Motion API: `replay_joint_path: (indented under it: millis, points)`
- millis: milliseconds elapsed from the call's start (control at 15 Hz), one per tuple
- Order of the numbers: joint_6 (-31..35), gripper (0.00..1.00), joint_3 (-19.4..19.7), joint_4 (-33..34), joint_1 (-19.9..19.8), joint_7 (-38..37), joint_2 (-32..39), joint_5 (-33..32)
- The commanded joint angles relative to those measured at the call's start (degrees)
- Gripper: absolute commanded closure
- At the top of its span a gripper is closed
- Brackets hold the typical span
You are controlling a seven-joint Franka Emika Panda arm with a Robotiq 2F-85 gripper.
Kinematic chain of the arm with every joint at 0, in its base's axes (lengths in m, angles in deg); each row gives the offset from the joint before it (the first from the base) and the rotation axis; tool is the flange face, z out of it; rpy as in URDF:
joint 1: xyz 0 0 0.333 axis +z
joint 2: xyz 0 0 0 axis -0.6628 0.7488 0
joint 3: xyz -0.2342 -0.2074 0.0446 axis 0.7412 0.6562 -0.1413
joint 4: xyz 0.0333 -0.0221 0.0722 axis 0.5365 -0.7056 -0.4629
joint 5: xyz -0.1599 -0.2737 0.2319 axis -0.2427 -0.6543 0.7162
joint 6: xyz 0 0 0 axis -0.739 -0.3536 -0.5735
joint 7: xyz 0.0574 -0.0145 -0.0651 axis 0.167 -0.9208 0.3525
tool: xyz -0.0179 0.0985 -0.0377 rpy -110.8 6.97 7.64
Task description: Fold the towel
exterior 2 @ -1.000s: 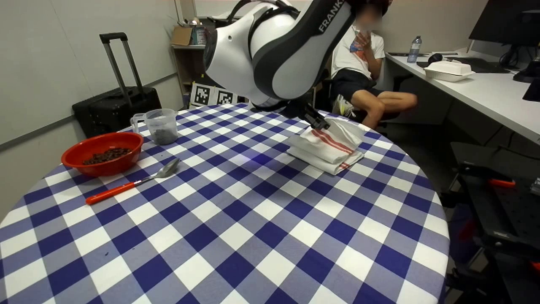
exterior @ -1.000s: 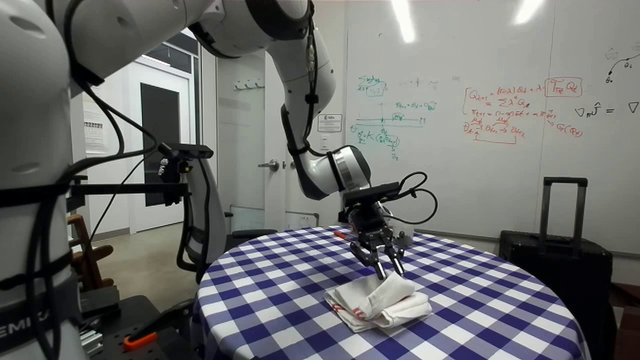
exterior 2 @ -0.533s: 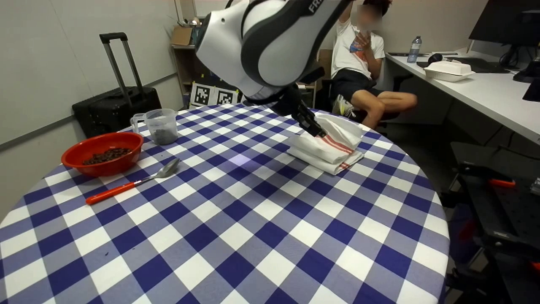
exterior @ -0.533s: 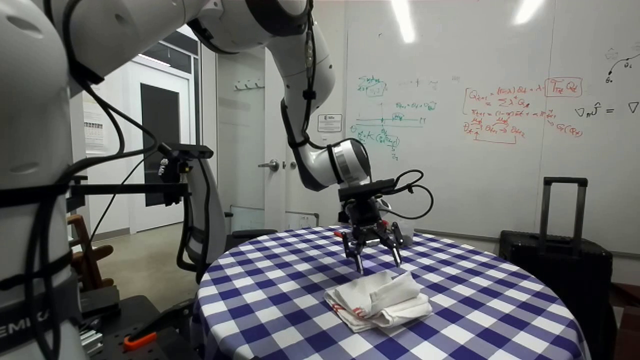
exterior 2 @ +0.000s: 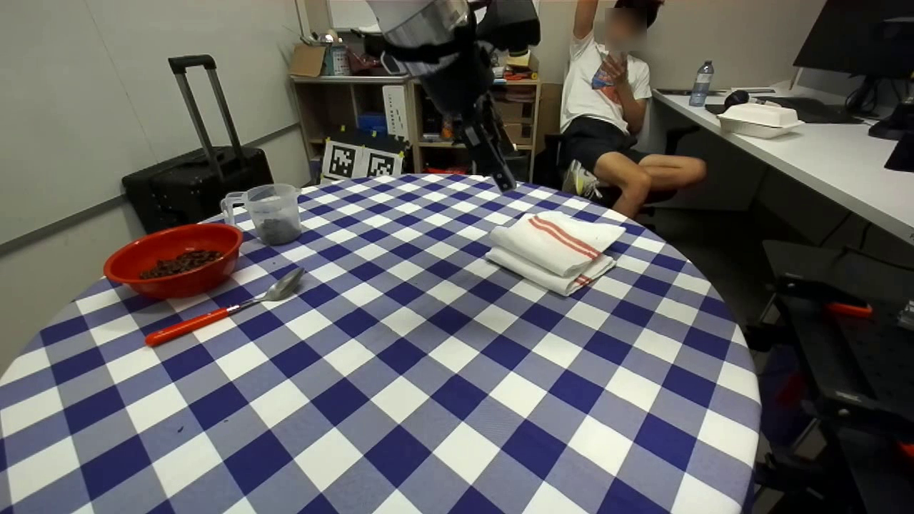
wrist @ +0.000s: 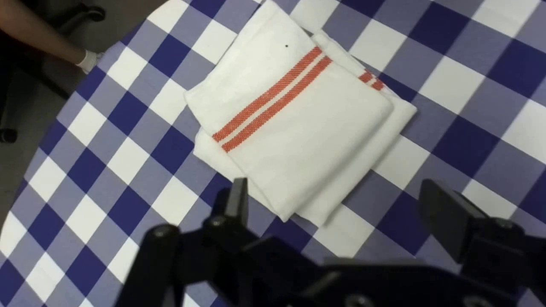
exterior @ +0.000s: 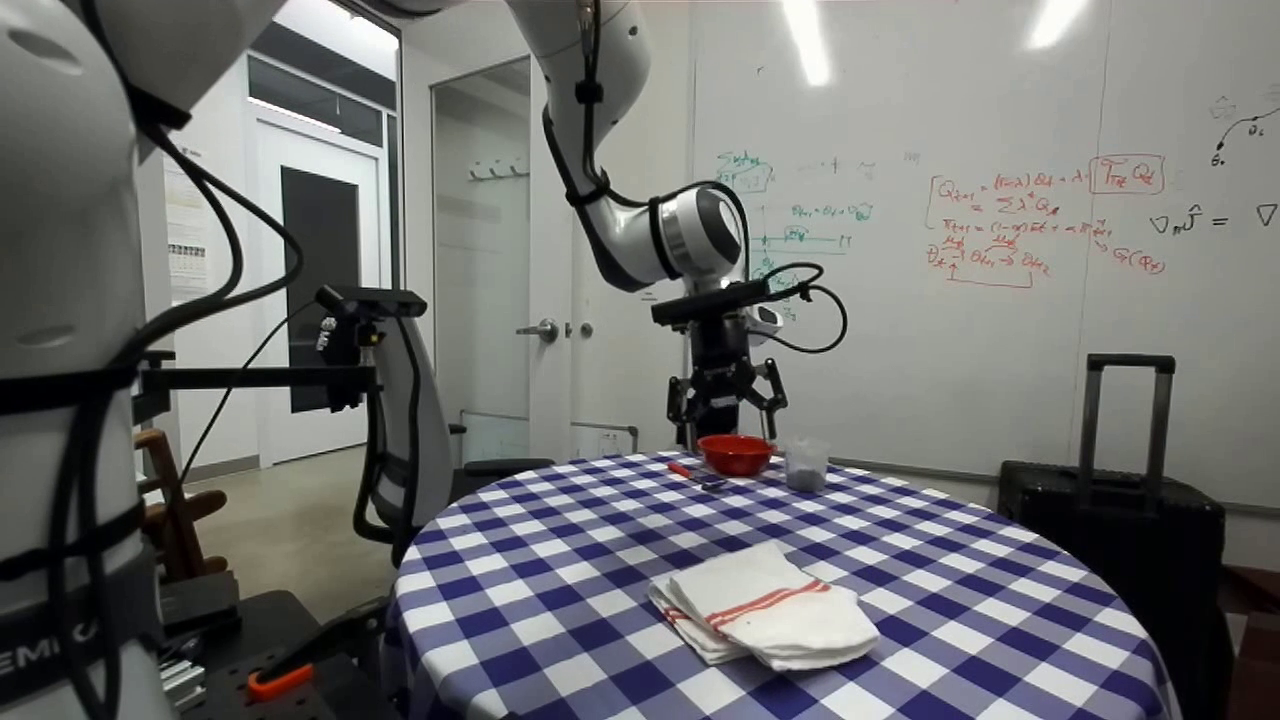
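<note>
A robotics lab, part office: a white jointed robot arm (exterior: 625, 60), a large whiteboard (exterior: 900, 350) bearing handwritten red equations (exterior: 1030, 228); in an exterior view, white printed sheets (exterior 2: 343, 161) with black square codes far back, a long white desk (exterior 2: 821, 158) with a flat black monitor (exterior 2: 857, 36) at right.

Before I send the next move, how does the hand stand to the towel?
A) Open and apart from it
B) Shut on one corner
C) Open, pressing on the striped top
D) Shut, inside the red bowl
A: the wrist view shows the hand spread wide, and in an exterior view the checked tablecloth shows between it and the towel.
</note>
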Motion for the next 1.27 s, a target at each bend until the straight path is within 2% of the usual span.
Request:
replay_joint_path:
  millis: [0, 267, 467, 733, 933, 1000, 1200]
  points:
    - [4.5, 0.0, 0.0, -6.2, 1.0, -9.1, -5.7, 5.5]
    - [12.4, 0.0, 0.2, -15.1, 1.5, -17.6, -12.4, 11.0]
    - [23.6, 0.0, 0.0, -25.1, 0.4, -16.1, -19.7, 14.3]
    - [33.3, 0.0, -0.3, -34.6, -0.1, -13.8, -27.1, 17.4]
    - [36.7, 0.0, -0.6, -38.1, 0.2, -12.8, -30.1, 18.2]
    - [34.0, 0.0, -0.2, -34.4, 0.3, -14.7, -26.7, 16.3]
    - [35.1, 0.0, -0.5, -36.7, 0.2, -14.5, -28.9, 16.6]
